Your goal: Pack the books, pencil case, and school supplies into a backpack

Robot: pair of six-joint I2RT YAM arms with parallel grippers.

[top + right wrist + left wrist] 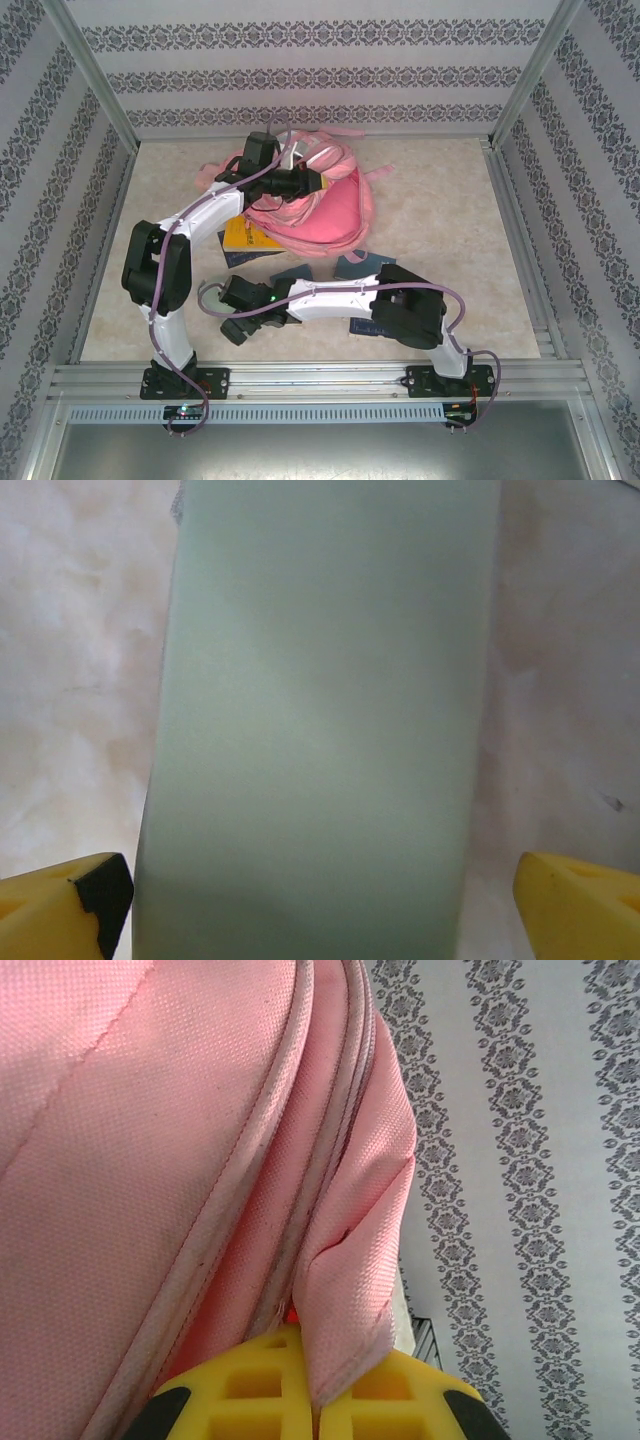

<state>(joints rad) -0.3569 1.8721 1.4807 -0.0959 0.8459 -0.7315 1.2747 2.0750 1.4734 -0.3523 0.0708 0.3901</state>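
The pink backpack (325,210) lies at the back middle of the table. My left gripper (322,1400) is shut on a folded edge of the backpack (150,1160), the fabric pinched between its yellow fingers; from above, the left gripper (318,183) sits over the bag's top. A yellow book (243,235) sticks out from under the bag's left side. Navy books (362,266) lie in front of the bag. My right gripper (320,920) is open, its fingertips (585,895) standing on either side of the pale mint pencil case (320,720) without touching it. Seen from above, the right gripper (228,312) is near the front left.
The marbled table top (440,220) has free room to the right of the bag. Patterned walls (580,180) and metal rails close in the table on three sides. The right arm (400,305) lies across more dark books near the front edge.
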